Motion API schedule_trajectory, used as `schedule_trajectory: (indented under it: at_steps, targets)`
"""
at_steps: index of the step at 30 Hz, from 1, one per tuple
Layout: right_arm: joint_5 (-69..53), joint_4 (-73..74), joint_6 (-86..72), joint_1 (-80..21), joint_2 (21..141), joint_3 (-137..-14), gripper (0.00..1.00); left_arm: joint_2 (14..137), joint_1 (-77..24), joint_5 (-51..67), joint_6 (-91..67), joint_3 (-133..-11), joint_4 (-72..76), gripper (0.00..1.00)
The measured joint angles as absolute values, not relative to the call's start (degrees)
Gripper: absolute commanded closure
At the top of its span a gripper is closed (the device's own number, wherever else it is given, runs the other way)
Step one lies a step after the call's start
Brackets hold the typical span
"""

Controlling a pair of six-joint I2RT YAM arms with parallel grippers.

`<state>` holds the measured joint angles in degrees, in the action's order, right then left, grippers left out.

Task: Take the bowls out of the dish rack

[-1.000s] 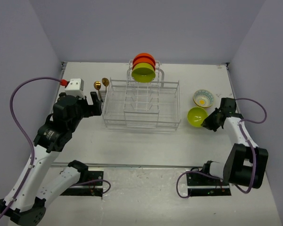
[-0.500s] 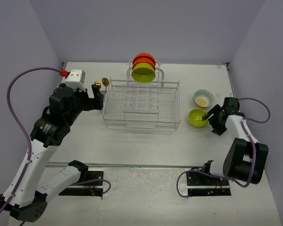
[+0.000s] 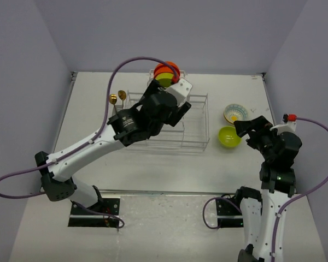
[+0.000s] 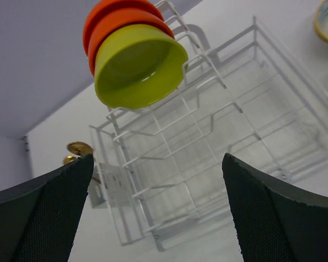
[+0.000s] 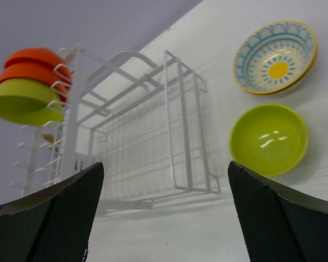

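The left pincer [image 4: 157,158] is hanging wide open and empty over the dish rack [image 4: 218,125]. It is facing the racked green bowl [image 4: 139,68], which is standing on edge at the far end with the orange bowls [image 4: 120,16] nested behind. That bowl is lying straight ahead, mouth toward the pincer, so the left arm is nearer. The right pincer [image 5: 164,164], likewise spread and empty, is hovering near the second green bowl [image 5: 269,139] on the surface [image 5: 164,229].

We're seeing a white wire dish rack [image 5: 177,136] on an off-white worktop [image 3: 153,164]. Sat in it are two glossy orange-red bowls [image 4: 126,21] and a lime-green bowl [image 4: 139,68]. There's a second lime-green bowl [image 5: 269,139] beside a pale patterned bowl [image 5: 275,56], which has blue arches, blue dashes, a yellow centre and a yellow rim. The spoons [image 3: 112,99] are gold, the cables [image 3: 139,58] purple.
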<state>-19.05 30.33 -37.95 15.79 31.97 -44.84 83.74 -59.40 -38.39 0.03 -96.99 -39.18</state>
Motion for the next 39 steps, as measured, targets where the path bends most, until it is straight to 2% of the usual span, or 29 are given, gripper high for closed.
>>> schedule_trajectory:
  at_steps: [5,10,14,16,17,19,24,27,30,36,39]
  targets:
    - [-27.7,30.5,-37.9,15.8,28.4,-44.8,0.05,87.7,-60.2,-44.8,15.3,-94.2,-32.2,0.00]
    - [-33.9,32.1,-37.8,15.8,27.7,-45.1,0.05,88.0,-58.8,-43.6,26.3,-93.5,-25.7,0.01]
    - [-37.5,33.7,-37.5,15.8,25.8,-47.0,0.05,88.7,-55.0,-38.4,29.1,-95.0,-23.2,0.04]
    - [-38.9,34.4,-37.3,15.8,24.6,-48.8,0.05,89.3,-52.2,-35.6,29.3,-95.5,-22.6,0.10]
    - [-39.7,34.7,-37.3,15.8,24.0,-49.7,0.05,89.5,-51.1,-34.3,29.3,-95.5,-22.2,0.17]
    - [-40.6,35.0,-37.4,15.8,22.3,-51.4,0.04,90.0,-48.9,-32.4,29.5,-94.9,-20.6,0.20]
    - [-43.4,34.0,-38.8,15.8,17.4,-51.9,0.04,89.3,-47.7,-28.7,30.4,-88.0,-13.9,0.20]
    - [-45.3,31.7,-39.8,15.8,15.2,-49.4,0.04,88.1,-47.8,-26.3,32.2,-81.0,-8.2,0.24]
    - [-46.4,31.3,-39.9,15.8,14.6,-47.2,0.04,87.7,-47.8,-25.6,33.9,-77.0,-3.7,0.23]
    - [-48.2,31.0,-39.7,15.3,14.6,-45.3,0.04,87.7,-47.7,-25.3,37.9,-73.9,4.1,0.24]
    - [-48.6,30.1,-39.4,14.2,14.6,-45.0,0.04,87.8,-47.7,-25.3,39.4,-73.9,7.3,0.31]
